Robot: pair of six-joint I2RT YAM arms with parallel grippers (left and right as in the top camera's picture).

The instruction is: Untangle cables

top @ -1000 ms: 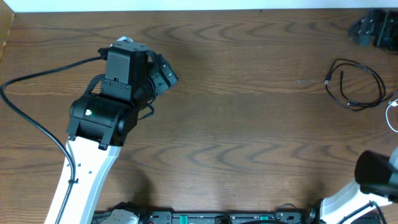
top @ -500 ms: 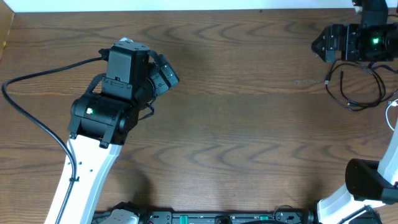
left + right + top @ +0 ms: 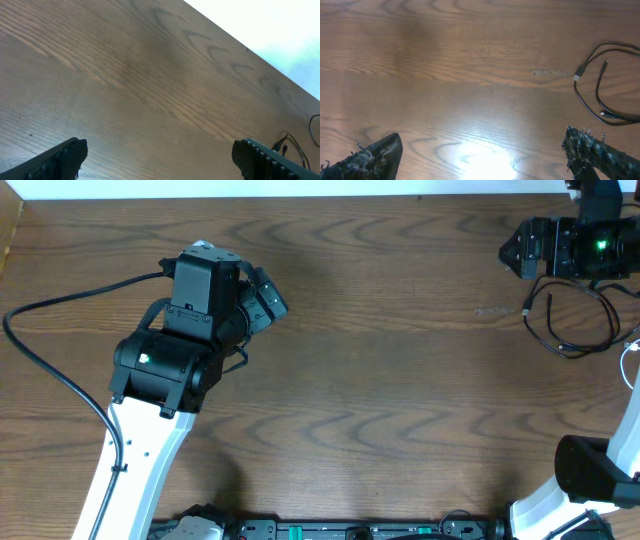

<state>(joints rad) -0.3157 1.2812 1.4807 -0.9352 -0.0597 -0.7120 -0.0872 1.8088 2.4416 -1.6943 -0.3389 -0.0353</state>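
Nothing is being gripped: the left end effector (image 3: 159, 152) and right end effector (image 3: 482, 150) are being seen spread wide, empty. The black cable (image 3: 575, 318) is lying looped at the surface's (image 3: 400, 380) far right, near the right end effector. The white cable (image 3: 623, 362) is being cropped by the edge. Untangling is being judged unfinished.
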